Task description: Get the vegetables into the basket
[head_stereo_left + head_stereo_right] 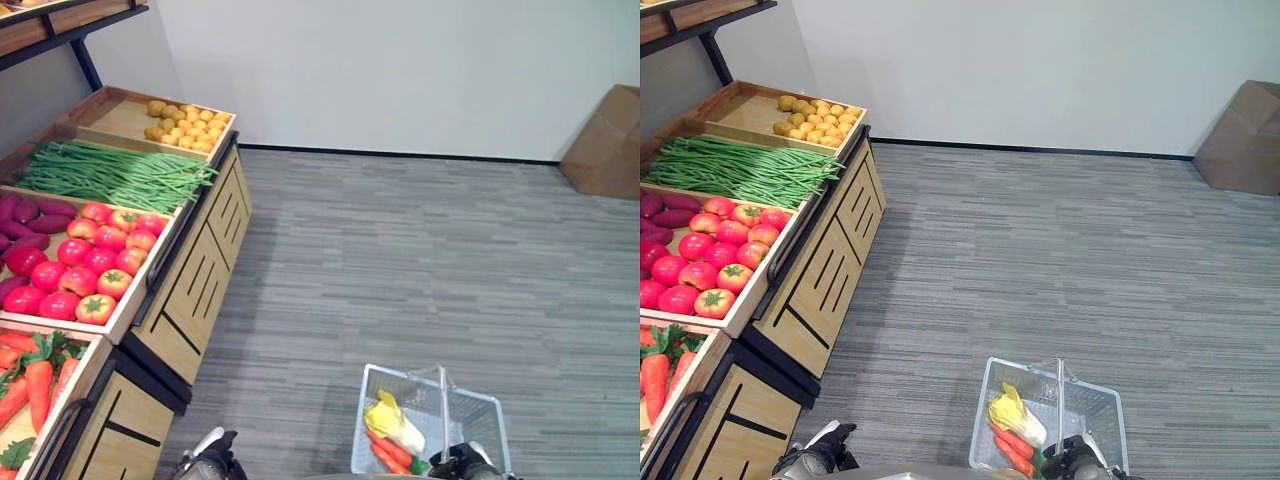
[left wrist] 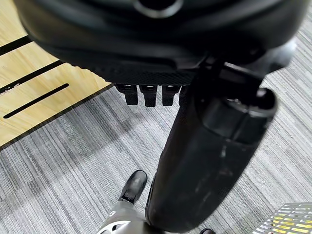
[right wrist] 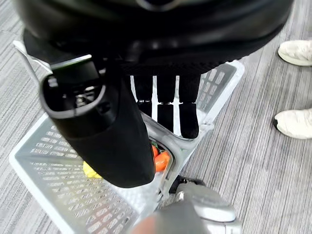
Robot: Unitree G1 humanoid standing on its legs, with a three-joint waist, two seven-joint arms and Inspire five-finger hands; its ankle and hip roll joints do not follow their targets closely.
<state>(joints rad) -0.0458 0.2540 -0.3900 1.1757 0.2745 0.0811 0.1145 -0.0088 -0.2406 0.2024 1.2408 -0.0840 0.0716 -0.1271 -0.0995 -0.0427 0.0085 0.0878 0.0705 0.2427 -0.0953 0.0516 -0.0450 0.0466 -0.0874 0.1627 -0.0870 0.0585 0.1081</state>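
Plastic basket (image 1: 478, 410) hangs low by robot's right side, w/ carrots (image 1: 390, 452) + a yellow-leafed veg (image 1: 395, 422) already inside. Right hand (image 3: 168, 109) curls round basket handle (image 1: 443, 398), clamped. Left hand (image 2: 151, 93) free, fingers relaxed, apart, near display stand (image 1: 190, 290). More veg in crates: tomatoes (image 1: 85, 265), green beans (image 1: 110, 175), carrot crate (image 1: 35, 385). Next pick, I'd judge: keep basket level, reach w/ left hand, grip one item firmly.
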